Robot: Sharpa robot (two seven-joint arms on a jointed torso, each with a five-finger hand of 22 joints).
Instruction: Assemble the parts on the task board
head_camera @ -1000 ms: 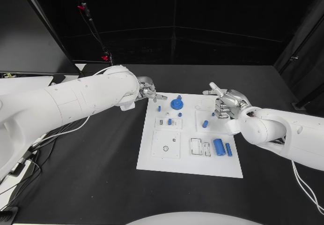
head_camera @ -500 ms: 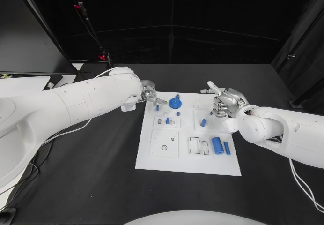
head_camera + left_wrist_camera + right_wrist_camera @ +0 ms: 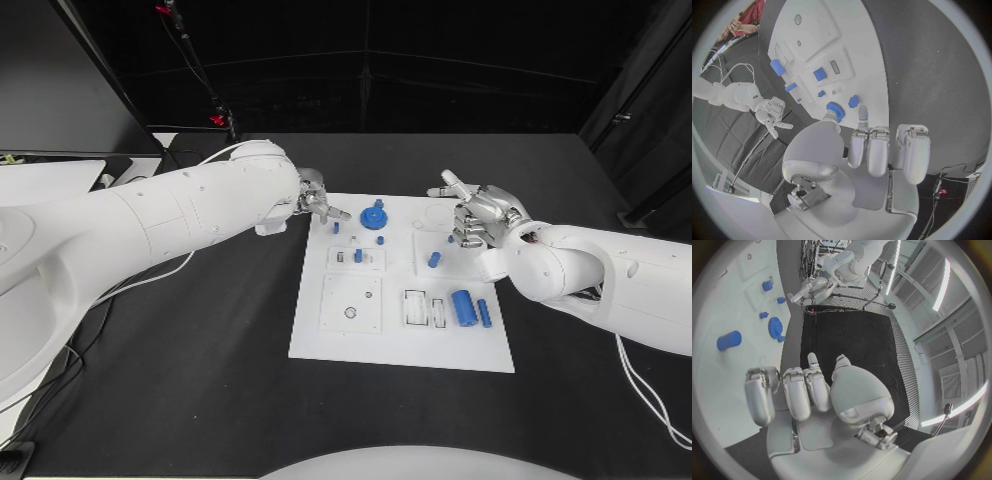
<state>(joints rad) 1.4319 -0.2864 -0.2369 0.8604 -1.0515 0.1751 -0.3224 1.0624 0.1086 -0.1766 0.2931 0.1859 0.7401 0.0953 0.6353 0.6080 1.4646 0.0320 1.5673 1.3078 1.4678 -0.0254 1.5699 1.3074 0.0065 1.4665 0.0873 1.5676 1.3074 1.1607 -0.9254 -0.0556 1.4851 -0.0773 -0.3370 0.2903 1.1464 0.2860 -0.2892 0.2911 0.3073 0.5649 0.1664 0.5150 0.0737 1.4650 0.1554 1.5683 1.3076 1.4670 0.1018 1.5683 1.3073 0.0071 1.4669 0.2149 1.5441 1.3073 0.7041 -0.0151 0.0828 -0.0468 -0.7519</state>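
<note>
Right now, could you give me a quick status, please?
Left hand and right hand open, holding nothing. Blue parts on task board. Nothing in the way.

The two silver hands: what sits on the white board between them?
In the head view, a blue gear-like round part stands on the task board between the left hand and right hand.

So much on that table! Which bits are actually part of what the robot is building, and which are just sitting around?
Part of the job:
- white task board
- blue gear at its far end
- blue cylinder and thin blue rod
- small blue pegs
- left hand and right hand, both holding nothing

Just around:
- black table
- white cables trailing from the arms
</note>
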